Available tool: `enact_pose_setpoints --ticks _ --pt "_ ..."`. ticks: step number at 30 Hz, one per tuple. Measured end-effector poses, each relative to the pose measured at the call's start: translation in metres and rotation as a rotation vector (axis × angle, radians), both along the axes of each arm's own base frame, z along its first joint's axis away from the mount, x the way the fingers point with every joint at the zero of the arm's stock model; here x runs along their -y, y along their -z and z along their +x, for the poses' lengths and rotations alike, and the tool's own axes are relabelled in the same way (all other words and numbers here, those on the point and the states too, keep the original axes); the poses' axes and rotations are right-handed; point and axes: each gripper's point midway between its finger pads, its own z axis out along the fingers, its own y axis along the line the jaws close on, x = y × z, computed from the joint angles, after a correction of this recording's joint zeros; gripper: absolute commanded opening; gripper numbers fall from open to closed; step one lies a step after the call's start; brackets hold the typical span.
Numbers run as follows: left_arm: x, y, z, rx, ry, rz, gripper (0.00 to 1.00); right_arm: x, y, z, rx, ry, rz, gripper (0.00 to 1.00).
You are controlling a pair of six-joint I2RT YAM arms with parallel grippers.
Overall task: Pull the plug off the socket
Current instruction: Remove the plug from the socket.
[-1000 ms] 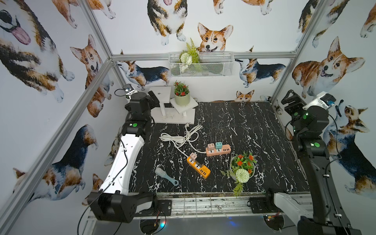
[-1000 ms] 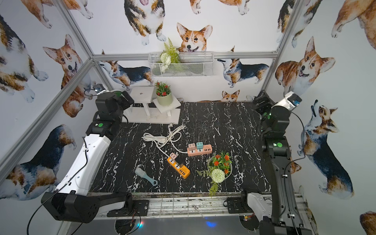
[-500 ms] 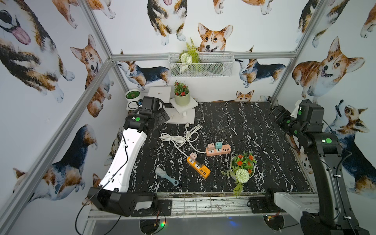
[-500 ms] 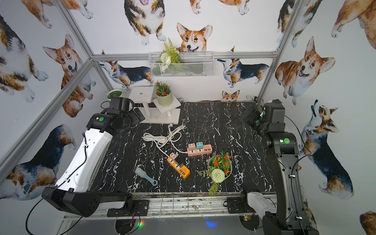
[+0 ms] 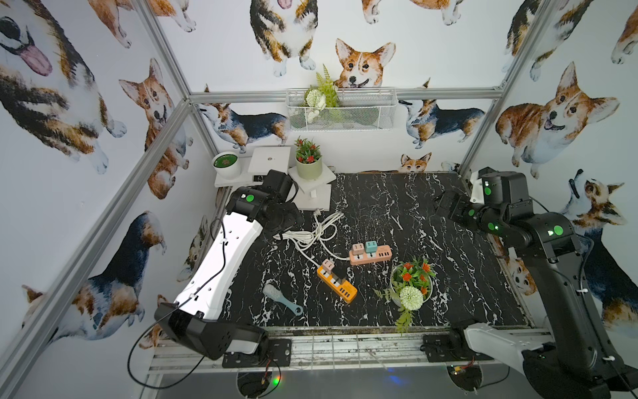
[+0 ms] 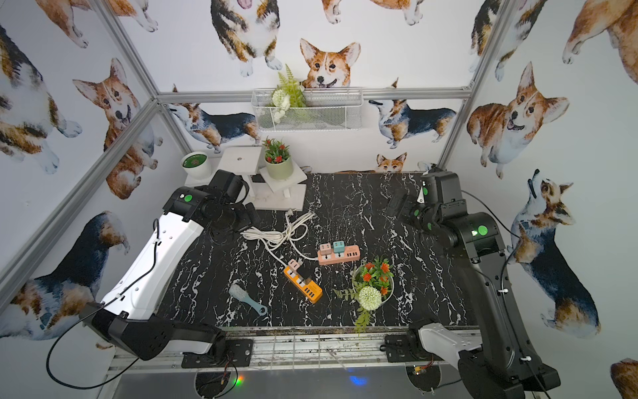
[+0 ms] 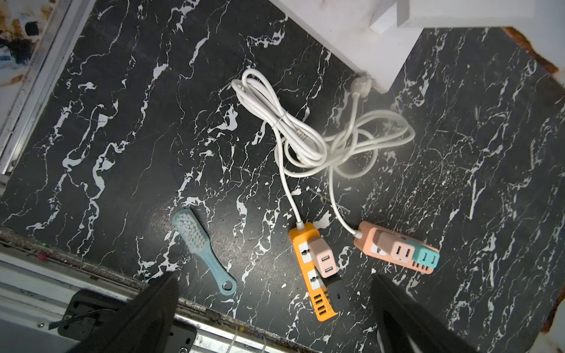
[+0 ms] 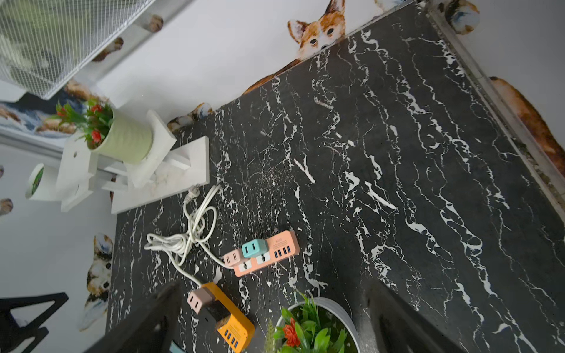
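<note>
An orange socket strip (image 5: 345, 290) lies mid-table with a pink plug (image 5: 328, 266) and a black plug (image 5: 340, 276) in it. Beside it a salmon socket strip (image 5: 379, 255) carries a pink plug (image 5: 357, 248) and a teal plug (image 5: 371, 246). White cords (image 5: 310, 235) trail from both toward the back left. My left gripper (image 5: 291, 221) hovers open over the back left, its fingers wide apart in the left wrist view (image 7: 273, 276). At the back right my right gripper (image 5: 445, 203) hangs open, holding nothing (image 8: 275, 284). Both are well away from the strips.
A teal brush (image 5: 281, 298) lies front left of the strips. A flower pot (image 5: 411, 283) stands just right of them. A white stand (image 5: 312, 197) with a green pot (image 5: 308, 165) fills the back left corner, and a wire basket (image 5: 340, 110) hangs on the back wall.
Both arms have swung down from a raised pose, their wrists now pointing over the table. The left wrist came forward and the right gripper moved left. Both stayed open.
</note>
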Motion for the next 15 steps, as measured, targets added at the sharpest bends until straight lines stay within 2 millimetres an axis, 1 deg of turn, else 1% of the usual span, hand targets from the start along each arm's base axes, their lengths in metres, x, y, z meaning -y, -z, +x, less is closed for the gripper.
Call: enact_pose_setpoints --ticks 3,6,8,13,15 --pt "0.006 0.011 -0.010 -0.041 0.003 -0.012 1.00 -0.020 0.008 -0.002 -0.026 -0.069 -0.057 1.00" --pt "0.008 0.016 -0.016 -0.058 0.003 -0.015 1.00 -0.036 0.016 -0.007 -0.044 -0.129 -0.105 1.00" --pt "0.011 0.019 -0.019 -0.071 0.005 -0.025 1.00 -0.045 0.020 -0.013 -0.048 -0.162 -0.121 1.00" --pt "0.013 0.031 -0.027 -0.112 0.009 -0.020 1.00 -0.061 0.038 -0.020 -0.084 -0.216 -0.170 1.00" --pt "0.015 0.040 -0.034 -0.142 0.009 -0.022 0.96 -0.068 0.045 -0.024 -0.096 -0.246 -0.186 1.00"
